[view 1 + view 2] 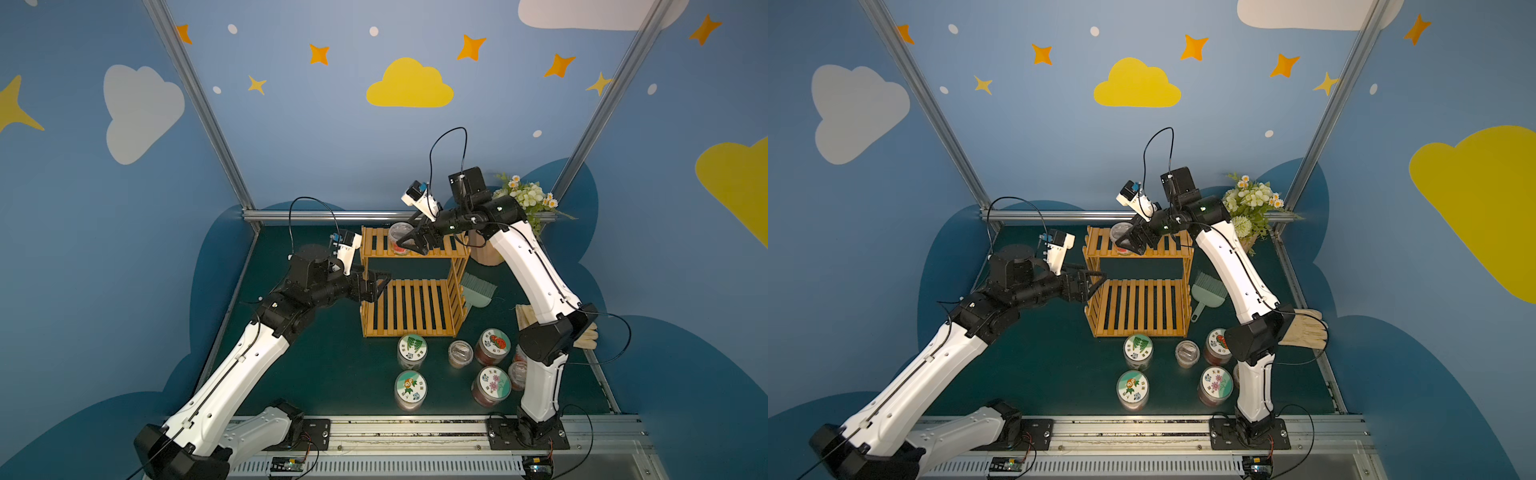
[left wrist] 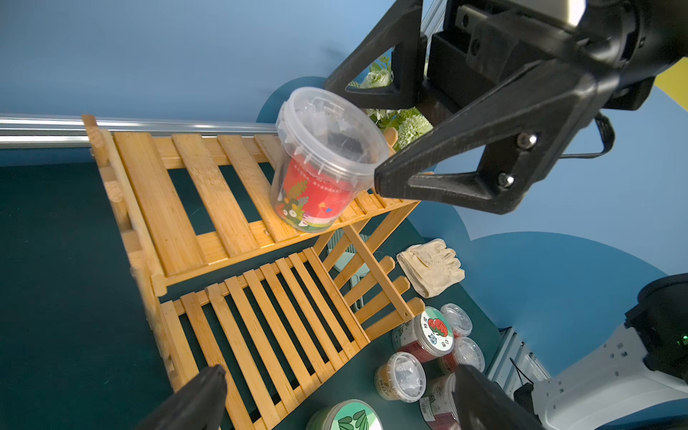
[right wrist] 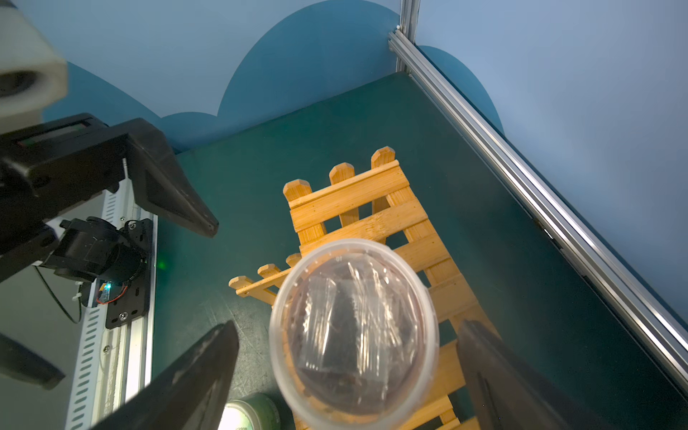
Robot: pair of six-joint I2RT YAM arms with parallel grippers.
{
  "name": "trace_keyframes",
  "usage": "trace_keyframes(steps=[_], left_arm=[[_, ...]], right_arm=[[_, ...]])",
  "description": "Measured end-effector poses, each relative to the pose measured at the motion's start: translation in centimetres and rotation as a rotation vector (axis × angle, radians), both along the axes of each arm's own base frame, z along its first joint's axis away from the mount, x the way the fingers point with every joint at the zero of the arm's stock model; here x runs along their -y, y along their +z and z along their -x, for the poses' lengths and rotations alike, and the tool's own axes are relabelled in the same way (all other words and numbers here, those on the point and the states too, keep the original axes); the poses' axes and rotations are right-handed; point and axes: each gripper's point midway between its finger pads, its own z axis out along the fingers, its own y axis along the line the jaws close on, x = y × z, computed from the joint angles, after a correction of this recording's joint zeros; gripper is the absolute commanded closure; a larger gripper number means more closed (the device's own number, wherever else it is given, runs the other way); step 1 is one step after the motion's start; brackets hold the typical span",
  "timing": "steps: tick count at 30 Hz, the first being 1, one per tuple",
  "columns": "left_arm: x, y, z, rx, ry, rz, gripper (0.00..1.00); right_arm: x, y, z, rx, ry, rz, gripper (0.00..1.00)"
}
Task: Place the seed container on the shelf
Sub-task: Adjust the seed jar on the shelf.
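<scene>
Seed container [image 2: 324,160] stands atop the shelf [image 2: 186,208] between spread jaws of the right gripper [image 3: 348,324].

The left arm [image 1: 237,374], at the lower left in both top views, and the right arm [image 1: 536,266] match: glossy white shell links between black joint housings, on black base plates [image 1: 503,436] along the bottom edge. Each wrist carries a white camera block [image 1: 419,199] with a looping black cable [image 1: 430,160]. The right gripper [image 2: 352,134] has black triangular open-frame fingers with silver screws [image 2: 526,140].
</scene>
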Motion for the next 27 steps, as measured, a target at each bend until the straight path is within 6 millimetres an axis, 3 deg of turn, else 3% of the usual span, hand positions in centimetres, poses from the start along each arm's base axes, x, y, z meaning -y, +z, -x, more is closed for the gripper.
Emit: trace_keyframes(steps=[7, 27], left_arm=[[0.2, 0.8, -0.1, 0.013, -0.008, 0.004, 0.0], [-0.5, 0.4, 0.9, -0.03, -0.008, -0.041, 0.0]], right_arm=[[-0.4, -0.8, -0.2, -0.008, 0.009, 0.01, 0.06], [-0.6, -1.2, -0.3, 0.001, 0.025, 0.015, 0.17]])
